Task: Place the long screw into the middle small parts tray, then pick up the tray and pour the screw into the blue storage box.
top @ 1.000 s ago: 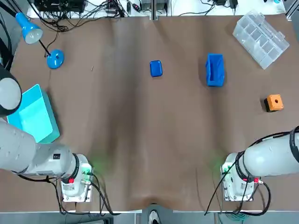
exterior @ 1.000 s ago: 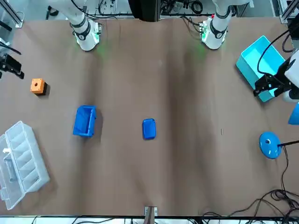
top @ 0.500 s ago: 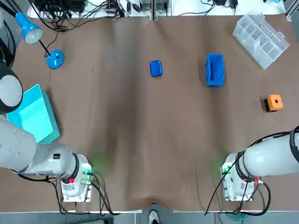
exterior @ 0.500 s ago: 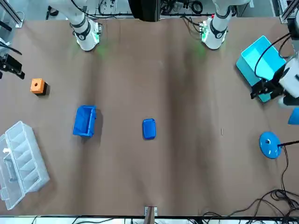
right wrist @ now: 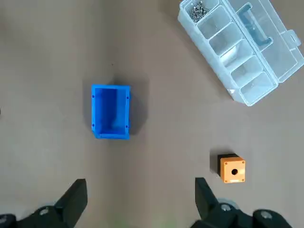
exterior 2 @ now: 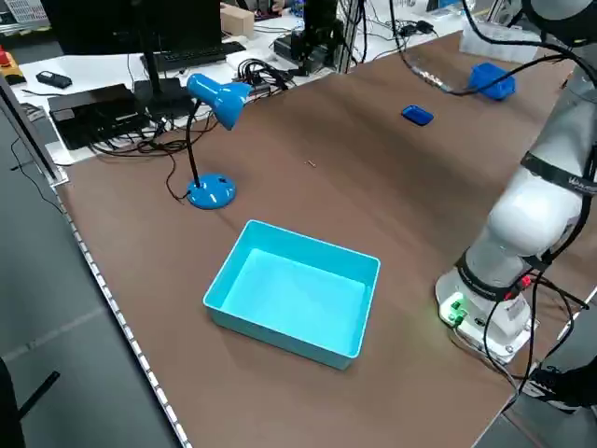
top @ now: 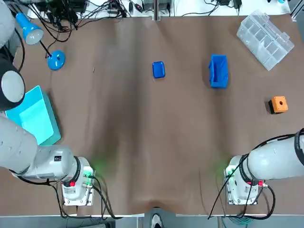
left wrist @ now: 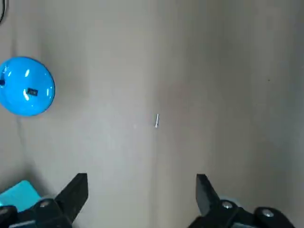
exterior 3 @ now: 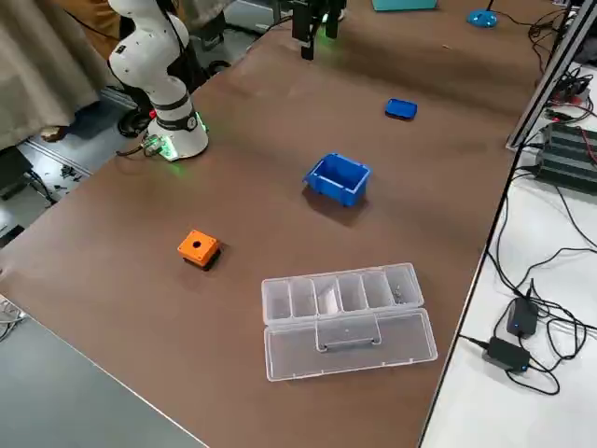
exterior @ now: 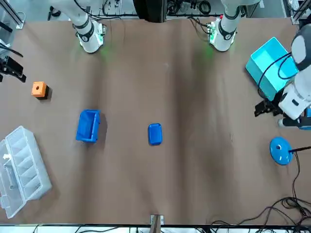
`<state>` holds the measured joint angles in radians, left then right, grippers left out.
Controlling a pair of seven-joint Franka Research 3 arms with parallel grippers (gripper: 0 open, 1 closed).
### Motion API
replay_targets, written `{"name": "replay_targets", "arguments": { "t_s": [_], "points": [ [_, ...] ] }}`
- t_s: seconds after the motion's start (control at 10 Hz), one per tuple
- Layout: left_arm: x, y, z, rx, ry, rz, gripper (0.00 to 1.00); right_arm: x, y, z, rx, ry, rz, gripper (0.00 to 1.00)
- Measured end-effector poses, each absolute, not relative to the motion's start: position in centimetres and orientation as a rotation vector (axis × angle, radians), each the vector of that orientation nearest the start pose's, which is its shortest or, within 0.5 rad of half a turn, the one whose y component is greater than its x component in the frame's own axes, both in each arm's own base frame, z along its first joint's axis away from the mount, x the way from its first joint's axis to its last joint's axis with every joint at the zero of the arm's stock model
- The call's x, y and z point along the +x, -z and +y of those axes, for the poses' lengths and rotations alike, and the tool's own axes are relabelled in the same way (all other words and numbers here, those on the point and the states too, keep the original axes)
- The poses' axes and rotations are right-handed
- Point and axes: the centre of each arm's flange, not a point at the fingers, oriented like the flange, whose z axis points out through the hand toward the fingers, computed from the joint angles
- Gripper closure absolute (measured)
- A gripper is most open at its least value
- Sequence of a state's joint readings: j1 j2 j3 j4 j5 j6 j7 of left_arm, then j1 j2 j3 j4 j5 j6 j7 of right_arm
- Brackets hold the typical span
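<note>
Left gripper is hanging high over the brown-covered table with its fingers spread wide and nothing in them. The long thin metal screw lies flat on the bare cover below, out past the fingertips and roughly between their lines; the round blue lamp base sits well off to one side of it. My plan for the pick: centre over the screw, turn the wrist so the pads cross the shaft, then drop straight down until the tips nearly brush the cover. The screw is skinny, so I expect it to roll or slip if I come in off-centre, and a low pinch could catch the cover. The small flat blue oblong tray is well away from this gripper toward mid-table, and I can't see anything in it. The big light-blue open box is near the left arm's base and empty. The dark blue open bin is out ahead of the right gripper, which is parked high and also spread wide; that bin is empty too. I can't tell which of the two is the "blue storage box", but I lean toward the light-blue one. The clear plastic compartment organiser has small hardware in one end cell.
</note>
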<state>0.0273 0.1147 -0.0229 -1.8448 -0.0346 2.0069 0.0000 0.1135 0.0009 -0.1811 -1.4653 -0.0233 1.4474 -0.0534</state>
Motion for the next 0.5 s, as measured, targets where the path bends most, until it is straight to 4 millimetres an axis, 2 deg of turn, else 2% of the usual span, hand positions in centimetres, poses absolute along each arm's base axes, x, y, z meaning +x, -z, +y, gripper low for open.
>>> {"name": "replay_targets", "arguments": {
  "t_s": [0.2,0.5],
  "points": [
    [59.8,-41.3,-0.2,-3.174,0.079,-0.027,0.0,54.1,-66.2,-4.0,-3.163,-0.032,0.03,0.0],
    [61.4,-34.2,-1.7,-3.179,0.072,0.007,0.0,54.1,-66.3,-4.2,-3.164,-0.026,0.035,0.0]
  ]
}}
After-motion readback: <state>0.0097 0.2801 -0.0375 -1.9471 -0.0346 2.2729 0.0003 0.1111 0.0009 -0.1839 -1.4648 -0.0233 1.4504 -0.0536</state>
